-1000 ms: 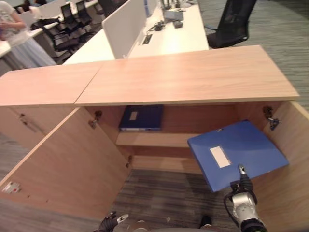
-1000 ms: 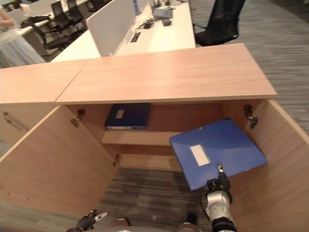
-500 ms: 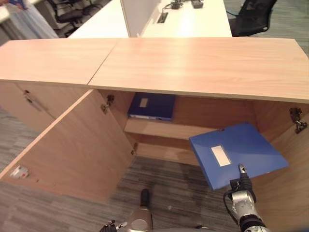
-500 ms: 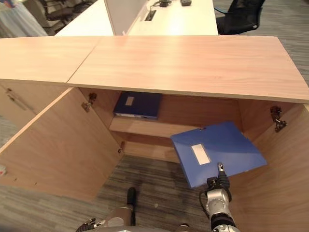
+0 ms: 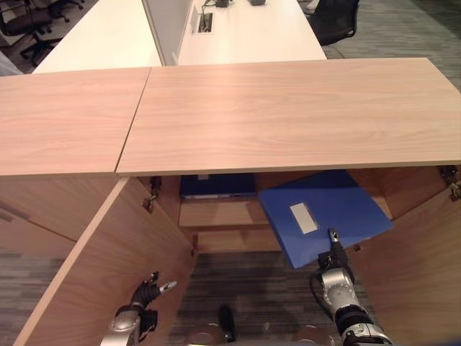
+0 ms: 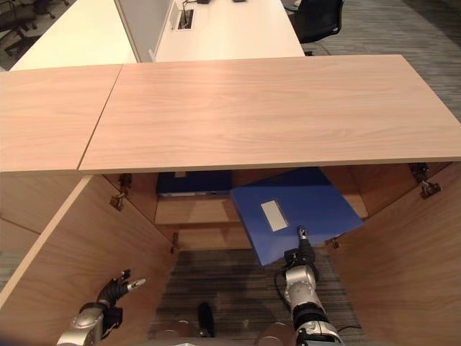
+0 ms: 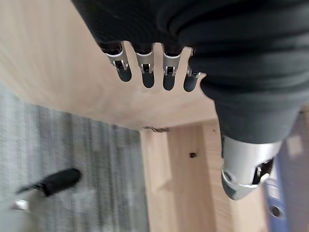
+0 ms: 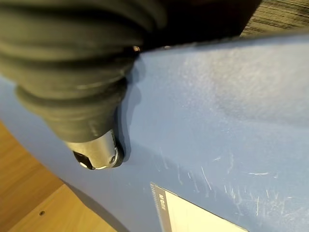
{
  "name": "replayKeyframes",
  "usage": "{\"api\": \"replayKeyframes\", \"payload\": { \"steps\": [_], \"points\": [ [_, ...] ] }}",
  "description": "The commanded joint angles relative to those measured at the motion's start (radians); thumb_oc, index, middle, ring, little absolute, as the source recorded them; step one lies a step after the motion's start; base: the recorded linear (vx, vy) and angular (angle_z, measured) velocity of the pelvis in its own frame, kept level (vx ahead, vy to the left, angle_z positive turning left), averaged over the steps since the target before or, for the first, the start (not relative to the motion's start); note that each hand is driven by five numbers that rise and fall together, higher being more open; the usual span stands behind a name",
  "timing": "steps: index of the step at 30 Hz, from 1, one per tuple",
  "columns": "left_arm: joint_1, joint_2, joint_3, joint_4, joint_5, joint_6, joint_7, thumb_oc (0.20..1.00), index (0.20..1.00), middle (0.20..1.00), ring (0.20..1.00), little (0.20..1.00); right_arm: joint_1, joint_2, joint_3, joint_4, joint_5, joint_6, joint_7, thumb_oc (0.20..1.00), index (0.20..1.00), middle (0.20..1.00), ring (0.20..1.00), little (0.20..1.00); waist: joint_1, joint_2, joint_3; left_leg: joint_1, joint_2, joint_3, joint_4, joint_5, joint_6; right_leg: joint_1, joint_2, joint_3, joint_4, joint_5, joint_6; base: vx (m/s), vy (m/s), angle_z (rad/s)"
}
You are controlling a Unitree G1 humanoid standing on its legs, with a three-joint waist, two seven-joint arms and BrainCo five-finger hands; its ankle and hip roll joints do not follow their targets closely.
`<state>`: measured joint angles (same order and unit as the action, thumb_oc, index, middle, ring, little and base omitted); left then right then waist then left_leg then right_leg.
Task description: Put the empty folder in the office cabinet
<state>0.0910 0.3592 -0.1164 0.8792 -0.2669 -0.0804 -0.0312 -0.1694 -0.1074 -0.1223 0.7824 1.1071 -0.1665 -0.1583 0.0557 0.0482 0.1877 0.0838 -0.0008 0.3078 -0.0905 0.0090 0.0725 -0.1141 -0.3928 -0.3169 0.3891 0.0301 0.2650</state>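
Note:
A blue folder (image 5: 324, 216) with a white label is tilted in the mouth of the open office cabinet (image 5: 288, 108), its far edge under the cabinet top. My right hand (image 5: 333, 254) holds its near corner from below. The thumb (image 8: 96, 151) presses on the folder's cover (image 8: 217, 121), and the fingers are hidden under it. A second blue folder (image 5: 216, 186) lies flat on the inner shelf (image 5: 220, 213), to the left of the held one. My left hand (image 5: 148, 291) hangs low beside the open left door (image 5: 94, 274), its fingers (image 7: 145, 72) straight and holding nothing.
The right door (image 5: 418, 259) also stands open, close beside the held folder. Grey carpet (image 5: 245, 281) lies between the doors. Behind the cabinet are white desks (image 5: 245, 32) with a divider and a black chair (image 5: 333, 18).
The camera has moved closer and now looks more steeply down. The held folder has gone forward, partly under the cabinet top. My left hand has moved forward beside the left door.

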Motion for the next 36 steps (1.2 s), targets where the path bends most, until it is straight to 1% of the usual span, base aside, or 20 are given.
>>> {"api": "replayKeyframes", "payload": {
  "steps": [1, 2, 3, 5, 6, 8, 9, 12, 16, 19, 20, 22, 23, 25, 29, 31, 33, 34, 35, 36],
  "points": [
    [0.032, 0.024, 0.010, -0.021, 0.011, -0.026, -0.012, 1.000, 1.000, 1.000, 1.000, 1.000, -0.010, -0.056, -0.054, -0.067, -0.032, -0.039, 0.028, 0.200, 0.200, 0.200, 0.200, 0.200, -0.026, 0.000, 0.000, -0.018, 0.040, -0.079, 0.031, -0.027, -0.100, 0.054, 0.092, 0.025, -0.225, 0.016, -0.041, 0.14, -0.065, 0.20],
    [0.029, 0.022, 0.009, -0.023, 0.011, -0.026, -0.014, 1.000, 1.000, 1.000, 1.000, 1.000, -0.009, -0.058, -0.059, -0.073, -0.025, -0.042, 0.029, 0.200, 0.200, 0.200, 0.200, 0.200, -0.035, -0.002, 0.002, -0.013, 0.037, -0.089, 0.035, -0.032, -0.102, 0.040, 0.098, 0.051, -0.258, 0.027, -0.039, 0.20, -0.113, 0.46],
    [0.022, 0.024, 0.004, -0.037, 0.020, -0.033, -0.020, 1.000, 1.000, 1.000, 1.000, 1.000, -0.005, -0.068, -0.070, -0.085, -0.013, -0.049, 0.032, 0.200, 0.200, 0.200, 0.200, 0.200, -0.052, -0.005, 0.007, -0.009, 0.031, -0.112, 0.052, -0.046, -0.107, 0.034, 0.107, 0.133, -0.310, 0.054, -0.026, 0.17, -0.117, 0.54],
    [0.028, 0.027, 0.001, -0.059, 0.025, -0.036, -0.029, 1.000, 1.000, 1.000, 1.000, 1.000, 0.000, -0.079, -0.078, -0.086, -0.021, -0.047, 0.035, 0.200, 0.200, 0.200, 0.200, 0.200, -0.053, -0.009, -0.002, -0.009, 0.027, -0.118, 0.060, -0.053, -0.109, 0.057, 0.102, 0.162, -0.337, 0.066, -0.025, 0.13, -0.111, 0.84],
    [0.044, 0.030, 0.002, -0.077, 0.029, -0.035, -0.041, 1.000, 1.000, 1.000, 1.000, 1.000, 0.009, -0.087, -0.082, -0.089, -0.028, -0.043, 0.040, 0.200, 0.200, 0.200, 0.200, 0.200, -0.051, -0.008, -0.018, -0.003, 0.027, -0.122, 0.058, -0.053, -0.114, 0.081, 0.098, 0.168, -0.362, 0.074, -0.023, 0.14, -0.132, 0.63],
    [0.068, 0.035, 0.006, -0.093, 0.031, -0.032, -0.050, 1.000, 1.000, 1.000, 1.000, 1.000, 0.020, -0.095, -0.082, -0.082, -0.046, -0.030, 0.047, 0.200, 0.200, 0.200, 0.200, 0.200, -0.043, 0.000, -0.032, 0.010, 0.036, -0.129, 0.044, -0.047, -0.124, 0.105, 0.098, 0.138, -0.378, 0.070, -0.023, 0.14, -0.222, 0.16],
    [0.104, 0.028, 0.012, -0.129, 0.017, -0.023, -0.060, 1.000, 1.000, 1.000, 1.000, 1.000, 0.038, -0.102, -0.077, -0.081, -0.058, -0.014, 0.055, 0.200, 0.200, 0.200, 0.200, 0.200, -0.038, 0.013, -0.044, 0.023, 0.062, -0.147, 0.021, -0.030, -0.148, 0.150, 0.118, 0.097, -0.411, 0.051, -0.036, 0.09, -0.239, 0.23],
    [0.119, 0.026, 0.014, -0.149, 0.009, -0.019, -0.063, 1.000, 1.000, 1.000, 1.000, 1.000, 0.043, -0.106, -0.076, -0.081, -0.062, -0.011, 0.054, 0.200, 0.200, 0.200, 0.200, 0.200, -0.037, 0.016, -0.046, 0.022, 0.076, -0.157, 0.018, -0.021, -0.160, 0.164, 0.131, 0.083, -0.420, 0.041, -0.044, 0.05, -0.151, 0.27],
    [0.158, 0.017, 0.017, -0.193, -0.008, -0.008, -0.074, 1.000, 1.000, 1.000, 1.000, 1.000, 0.035, -0.113, -0.071, -0.092, -0.071, -0.011, 0.052, 0.200, 0.200, 0.200, 0.200, 0.200, -0.024, 0.025, -0.043, 0.017, 0.110, -0.176, 0.016, -0.005, -0.181, 0.178, 0.158, 0.062, -0.414, 0.008, -0.063, 0.03, -0.126, 0.14],
    [0.165, 0.017, 0.017, -0.201, -0.009, -0.006, -0.074, 1.000, 1.000, 1.000, 1.000, 1.000, 0.031, -0.116, -0.072, -0.093, -0.072, -0.013, 0.049, 0.200, 0.200, 0.200, 0.200, 0.200, -0.023, 0.028, -0.042, 0.017, 0.115, -0.181, 0.016, -0.002, -0.185, 0.180, 0.162, 0.058, -0.411, 0.002, -0.067, 0.02, -0.059, 0.08],
    [0.171, 0.017, 0.016, -0.203, -0.012, -0.005, -0.075, 1.000, 1.000, 1.000, 1.000, 1.000, 0.025, -0.119, -0.073, -0.096, -0.072, -0.016, 0.046, 0.200, 0.200, 0.200, 0.200, 0.200, -0.019, 0.029, -0.040, 0.016, 0.119, -0.185, 0.016, 0.000, -0.188, 0.181, 0.165, 0.055, -0.409, -0.002, -0.070, 0.04, -0.092, 0.06],
    [0.200, 0.014, 0.005, -0.217, -0.016, 0.003, -0.083, 1.000, 1.000, 1.000, 1.000, 1.000, -0.029, -0.143, -0.087, -0.099, -0.054, -0.042, 0.023, 0.200, 0.200, 0.200, 0.200, 0.200, -0.005, 0.038, -0.035, 0.011, 0.134, -0.205, 0.018, 0.008, -0.199, 0.190, 0.178, 0.039, -0.409, -0.019, -0.081, 0.05, -0.115, 0.17],
    [0.199, 0.013, 0.005, -0.218, -0.016, 0.003, -0.083, 1.000, 1.000, 1.000, 1.000, 1.000, -0.030, -0.144, -0.087, -0.098, -0.054, -0.043, 0.023, 0.200, 0.200, 0.200, 0.200, 0.200, -0.006, 0.039, -0.035, 0.011, 0.134, -0.206, 0.018, 0.008, -0.199, 0.190, 0.179, 0.038, -0.409, -0.019, -0.082, 0.02, -0.056, 0.25],
    [0.218, 0.019, -0.012, -0.237, -0.024, 0.006, -0.091, 1.000, 1.000, 1.000, 1.000, 1.000, -0.092, -0.172, -0.101, -0.093, -0.036, -0.069, -0.003, 0.200, 0.200, 0.200, 0.200, 0.200, 0.009, 0.048, -0.031, 0.004, 0.138, -0.216, 0.018, 0.013, -0.205, 0.196, 0.184, 0.024, -0.419, -0.024, -0.084, 0.02, -0.043, 0.17],
    [0.225, 0.027, -0.025, -0.257, -0.030, 0.007, -0.097, 1.000, 1.000, 1.000, 1.000, 1.000, -0.153, -0.207, -0.106, -0.079, -0.029, -0.084, -0.021, 0.200, 0.200, 0.200, 0.200, 0.200, 0.020, 0.058, -0.024, -0.003, 0.140, -0.222, 0.018, 0.016, -0.209, 0.198, 0.188, 0.013, -0.426, -0.025, -0.085, 0.01, -0.029, 0.11],
    [0.229, 0.056, -0.064, -0.301, -0.056, 0.004, -0.107, 1.000, 1.000, 1.000, 1.000, 1.000, -0.293, -0.279, -0.105, -0.029, -0.002, -0.107, -0.055, 0.200, 0.200, 0.200, 0.200, 0.200, 0.041, 0.079, 0.003, -0.031, 0.138, -0.231, 0.025, 0.022, -0.212, 0.170, 0.187, 0.008, -0.411, -0.033, -0.088, -0.06, -0.010, 0.10],
    [0.215, 0.071, -0.083, -0.324, -0.083, 0.002, -0.106, 1.000, 1.000, 1.000, 1.000, 1.000, -0.376, -0.318, -0.103, 0.008, 0.016, -0.118, -0.064, 0.200, 0.200, 0.200, 0.200, 0.200, 0.051, 0.094, 0.030, -0.063, 0.138, -0.238, 0.050, 0.020, -0.211, 0.137, 0.183, 0.011, -0.378, -0.041, -0.092, -0.09, -0.008, 0.09],
    [0.212, 0.071, -0.084, -0.326, -0.084, 0.003, -0.106, 1.000, 1.000, 1.000, 1.000, 1.000, -0.383, -0.321, -0.103, 0.013, 0.017, -0.118, -0.063, 0.200, 0.200, 0.200, 0.200, 0.200, 0.052, 0.095, 0.033, -0.069, 0.138, -0.239, 0.056, 0.018, -0.211, 0.131, 0.182, 0.011, -0.371, -0.044, -0.093, -0.17, -0.003, 0.13],
    [0.200, 0.088, -0.105, -0.353, -0.109, 0.000, -0.105, 1.000, 1.000, 1.000, 1.000, 1.000, -0.463, -0.366, -0.103, 0.038, 0.037, -0.130, -0.078, 0.200, 0.200, 0.200, 0.200, 0.200, 0.059, 0.110, 0.068, -0.115, 0.137, -0.247, 0.099, 0.014, -0.209, 0.079, 0.173, 0.016, -0.319, -0.055, -0.100, -0.20, 0.009, 0.06],
    [0.191, 0.099, -0.120, -0.369, -0.117, -0.003, -0.105, 1.000, 1.000, 1.000, 1.000, 1.000, -0.510, -0.393, -0.108, 0.058, 0.051, -0.138, -0.086, 0.200, 0.200, 0.200, 0.200, 0.200, 0.063, 0.119, 0.088, -0.145, 0.136, -0.252, 0.128, 0.009, -0.207, 0.045, 0.165, 0.020, -0.281, -0.063, -0.106, -0.25, 0.007, 0.00]
  ]
}}
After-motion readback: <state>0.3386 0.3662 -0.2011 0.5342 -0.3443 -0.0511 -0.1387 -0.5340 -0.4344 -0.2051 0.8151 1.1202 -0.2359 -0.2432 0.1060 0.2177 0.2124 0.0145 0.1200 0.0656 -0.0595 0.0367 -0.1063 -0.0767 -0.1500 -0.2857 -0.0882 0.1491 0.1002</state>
